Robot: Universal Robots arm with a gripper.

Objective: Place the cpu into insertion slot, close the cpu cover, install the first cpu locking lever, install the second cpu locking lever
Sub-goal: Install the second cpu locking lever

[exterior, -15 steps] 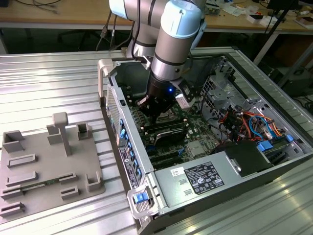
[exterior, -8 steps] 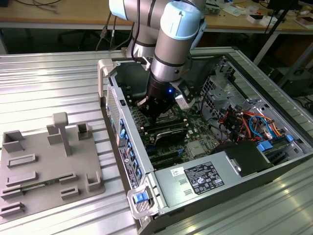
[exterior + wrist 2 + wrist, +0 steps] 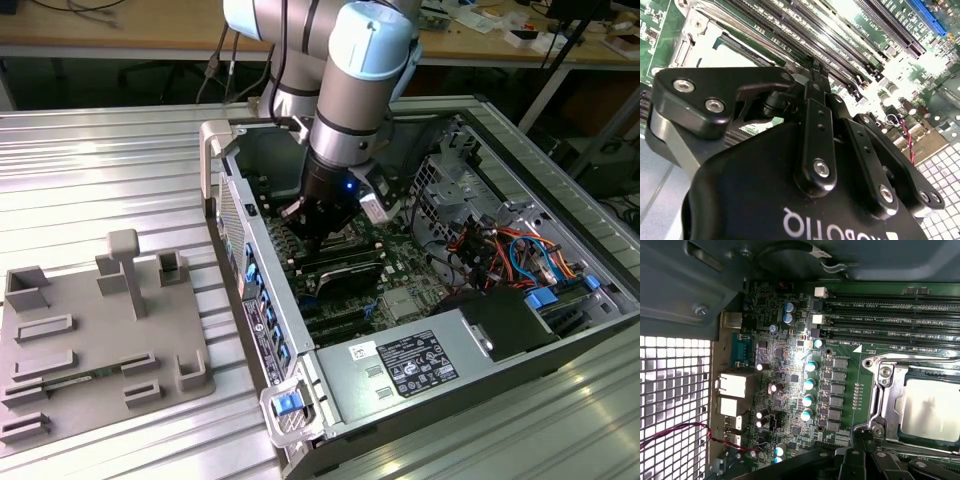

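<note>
The cpu (image 3: 932, 407) lies flat in the insertion slot (image 3: 875, 430), its dull silver top showing. The silvery cpu cover (image 3: 888, 390) lies down around it as a frame. In the second wrist view the slot's metal rim (image 3: 692, 35) sits just beyond my gripper (image 3: 815, 72), whose fingers meet with nothing between them. Their tips are low over the board at the slot's edge, next to the long memory slots (image 3: 840, 30). The exterior view has my gripper (image 3: 318, 240) reaching down into the open computer case (image 3: 330, 380), over the green board.
Long black memory slots (image 3: 890, 315) run beside the socket. Capacitors (image 3: 810, 382) and rear ports (image 3: 732, 385) stand close by. The case walls, a power supply (image 3: 420, 365) and coloured cables (image 3: 500, 245) hem in the arm. A grey fixture plate (image 3: 95, 340) lies at the exterior view's left.
</note>
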